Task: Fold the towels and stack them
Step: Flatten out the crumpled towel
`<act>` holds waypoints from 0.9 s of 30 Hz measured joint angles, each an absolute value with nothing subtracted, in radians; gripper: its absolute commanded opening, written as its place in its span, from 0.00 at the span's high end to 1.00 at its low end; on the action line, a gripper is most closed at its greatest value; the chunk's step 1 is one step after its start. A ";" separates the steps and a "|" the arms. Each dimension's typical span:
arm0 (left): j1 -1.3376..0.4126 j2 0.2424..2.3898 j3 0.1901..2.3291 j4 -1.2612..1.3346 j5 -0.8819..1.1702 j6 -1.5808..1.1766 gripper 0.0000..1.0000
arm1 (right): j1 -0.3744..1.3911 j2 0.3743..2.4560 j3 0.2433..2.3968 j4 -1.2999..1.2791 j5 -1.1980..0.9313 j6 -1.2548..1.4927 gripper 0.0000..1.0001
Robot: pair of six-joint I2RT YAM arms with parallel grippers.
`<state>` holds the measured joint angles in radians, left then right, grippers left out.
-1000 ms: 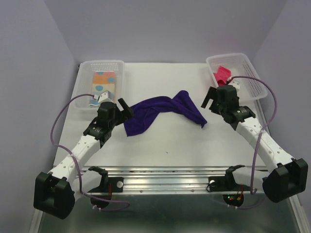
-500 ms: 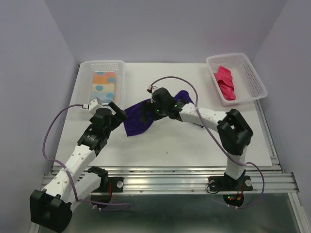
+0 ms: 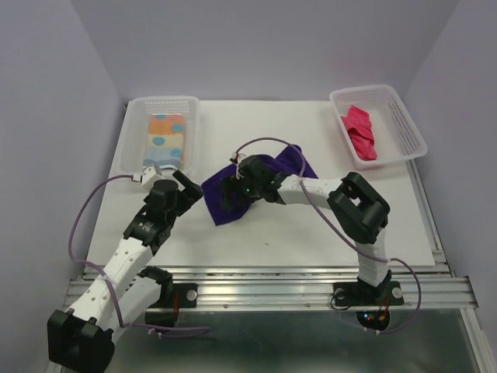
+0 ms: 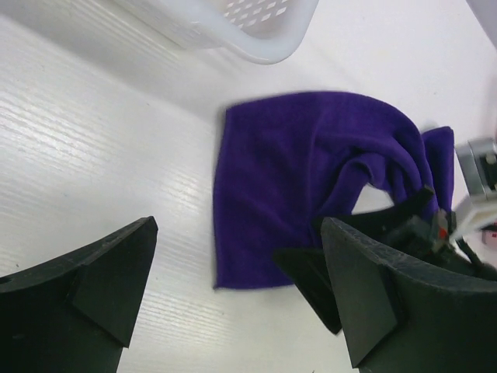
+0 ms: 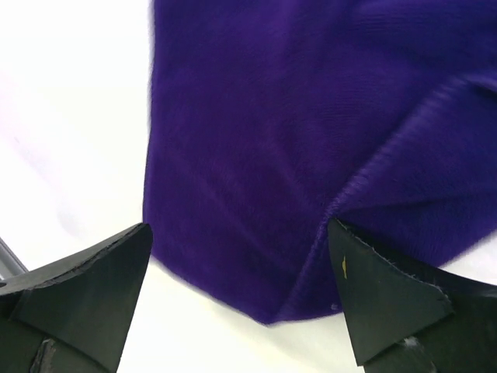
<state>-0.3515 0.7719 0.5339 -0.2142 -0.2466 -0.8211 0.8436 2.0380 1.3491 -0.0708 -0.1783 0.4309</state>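
Observation:
A deep purple towel [image 3: 216, 203] lies crumpled on the white table between the arms. In the left wrist view the purple towel [image 4: 295, 171] has a flat near corner and a raised fold on the right. My right gripper [image 3: 233, 194] hangs open just over its left part; the purple towel [image 5: 264, 132] fills the space between the jaws of the right gripper [image 5: 237, 237]. My left gripper [image 3: 186, 186] is open beside the towel's left edge, with nothing in the left gripper [image 4: 237, 233]. A striped dotted towel [image 3: 165, 134] lies folded in the left basket. A hot pink towel [image 3: 360, 132] lies in the right basket.
A white perforated basket [image 3: 133, 109] stands at the back left, close behind the left gripper, and its rim [image 4: 256, 35] shows in the left wrist view. Another white basket [image 3: 405, 128] stands at the back right. The right arm stretches across the table's middle.
The right arm has swung from beside the right basket across to the purple towel's left part. The left gripper has shifted slightly. The towel now lies more bunched.

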 measured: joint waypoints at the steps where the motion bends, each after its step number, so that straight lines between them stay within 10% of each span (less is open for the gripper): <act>1: -0.352 0.781 0.534 -0.213 -0.247 -0.820 0.01 | 0.844 1.987 1.283 -0.069 -0.160 0.437 0.00; 27: -0.615 1.142 0.470 -0.057 0.006 -0.729 0.01 | 0.668 1.357 0.778 -0.397 0.107 0.551 0.00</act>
<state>-0.6151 1.1423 0.4698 -0.0566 0.0063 -0.7288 0.6678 1.3571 0.7780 -0.3973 0.1074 0.5507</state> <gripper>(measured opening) 0.986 0.999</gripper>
